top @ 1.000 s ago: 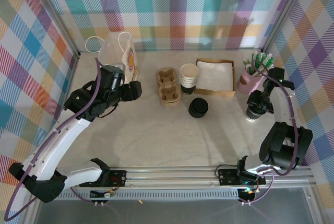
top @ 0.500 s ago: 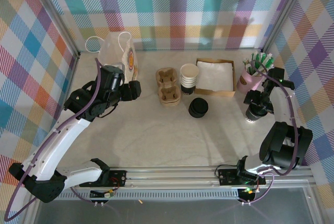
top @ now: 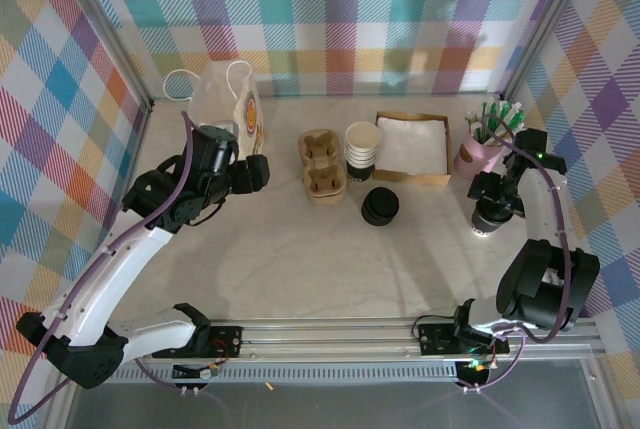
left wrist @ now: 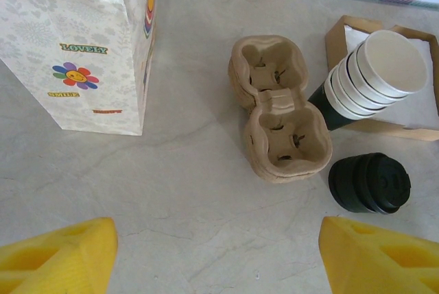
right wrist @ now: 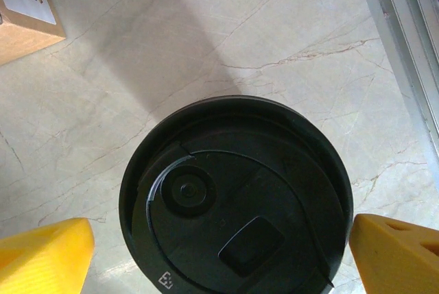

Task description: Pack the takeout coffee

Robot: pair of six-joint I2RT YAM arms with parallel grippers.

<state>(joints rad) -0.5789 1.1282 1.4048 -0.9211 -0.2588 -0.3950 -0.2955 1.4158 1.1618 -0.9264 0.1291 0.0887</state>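
While the right jaws stand open around the takeout coffee (right wrist: 236, 201), the left jaws gape empty.

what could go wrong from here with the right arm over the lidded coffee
1. The right gripper straddles the takeout coffee open, seemingly at lid height; closing there might pop the lid or slip.
2. The pink holder stands close behind it; a lift could knock it.
3. The paper bag stands far off on the left side, so a long carry may spill.
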